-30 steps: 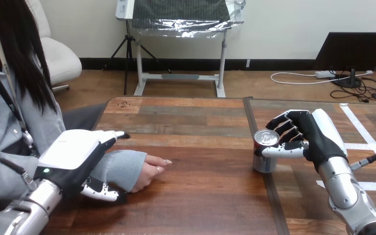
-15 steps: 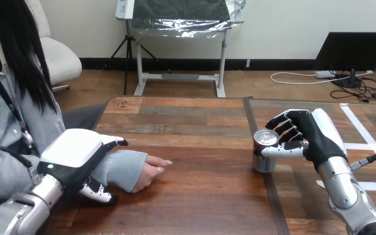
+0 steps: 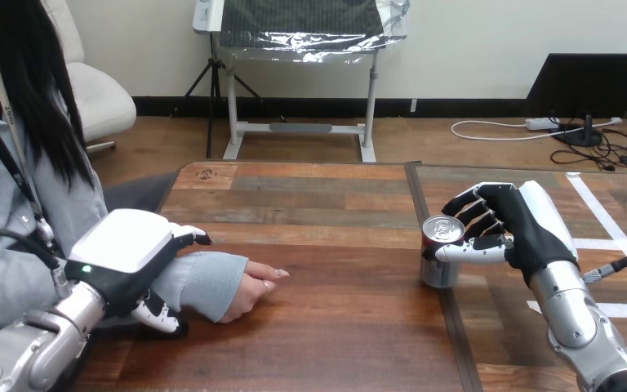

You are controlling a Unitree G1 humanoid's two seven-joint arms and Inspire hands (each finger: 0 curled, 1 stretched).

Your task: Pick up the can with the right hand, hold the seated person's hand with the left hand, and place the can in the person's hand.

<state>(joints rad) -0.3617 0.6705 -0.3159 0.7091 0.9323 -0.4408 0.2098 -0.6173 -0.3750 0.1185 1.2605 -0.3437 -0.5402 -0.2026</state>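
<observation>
A silver can (image 3: 440, 255) stands upright on the table, right of centre. My right hand (image 3: 525, 222) is just right of it and partly closed. Its thumb reaches across the can's near side and its curled fingers (image 3: 471, 212) are at the can's far side. The person's hand (image 3: 253, 286) rests on the table at the left, loosely curled, with a grey sleeve (image 3: 208, 282) behind it. My left hand (image 3: 126, 253) lies over that sleeve on the forearm, open. Its fingers (image 3: 196, 238) stretch over the far side and its thumb lies on the table at the near side.
The wooden table (image 3: 335, 327) has a dark seam running front to back just under the can. White tape lines (image 3: 608, 220) mark its right part. The person sits at the left edge, close to my left arm.
My left hand has slid a little to the left along the person's sleeve, towards the elbow. The person's hand stays about where it was. My right hand and the can have not moved.
</observation>
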